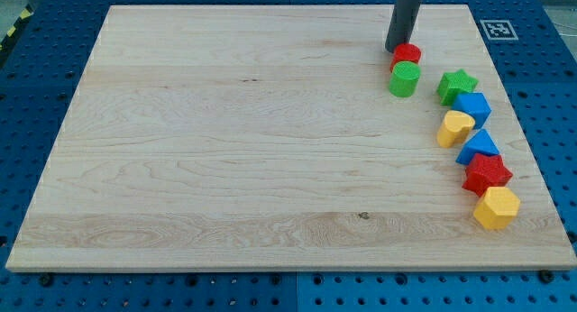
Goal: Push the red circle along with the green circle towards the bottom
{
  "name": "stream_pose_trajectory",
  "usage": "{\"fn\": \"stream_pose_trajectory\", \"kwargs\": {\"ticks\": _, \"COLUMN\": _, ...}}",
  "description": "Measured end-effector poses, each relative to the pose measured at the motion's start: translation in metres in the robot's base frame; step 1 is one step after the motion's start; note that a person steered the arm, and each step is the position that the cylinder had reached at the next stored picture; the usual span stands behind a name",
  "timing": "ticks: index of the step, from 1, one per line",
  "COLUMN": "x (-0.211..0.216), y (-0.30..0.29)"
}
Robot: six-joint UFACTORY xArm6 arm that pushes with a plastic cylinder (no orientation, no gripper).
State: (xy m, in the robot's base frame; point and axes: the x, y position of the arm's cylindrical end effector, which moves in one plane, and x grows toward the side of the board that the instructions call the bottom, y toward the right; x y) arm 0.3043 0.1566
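Yellow block (496, 208) nearest, red circle (407, 53) touching my tip (394, 49) (green circle (405, 79) below)

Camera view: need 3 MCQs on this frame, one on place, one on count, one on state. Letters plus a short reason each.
1. Where is my tip relative to the red circle?
A. just above it, toward the view's top
B. below the green circle
C. at the view's left edge

2. How many blue blocks are on the board?
A. one
B. two
C. four

3. How do the red circle and green circle stand?
A. far apart
B. stacked
C. adjoining, red above green in the view

Answers:
1 A, the rod ends at the red circle's upper left.
2 B, both sit in the right-hand row.
3 C, no gap shows between them.
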Motion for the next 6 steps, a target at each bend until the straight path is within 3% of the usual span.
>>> {"fn": "stream_pose_trajectory", "kwargs": {"ticks": 2, "x": 0.037, "y": -0.001}}
{"fn": "stream_pose_trajectory", "kwargs": {"ticks": 4, "x": 0.002, "y": 0.03}}
{"fn": "stream_pose_trajectory", "kwargs": {"ticks": 6, "x": 0.025, "y": 0.044}}
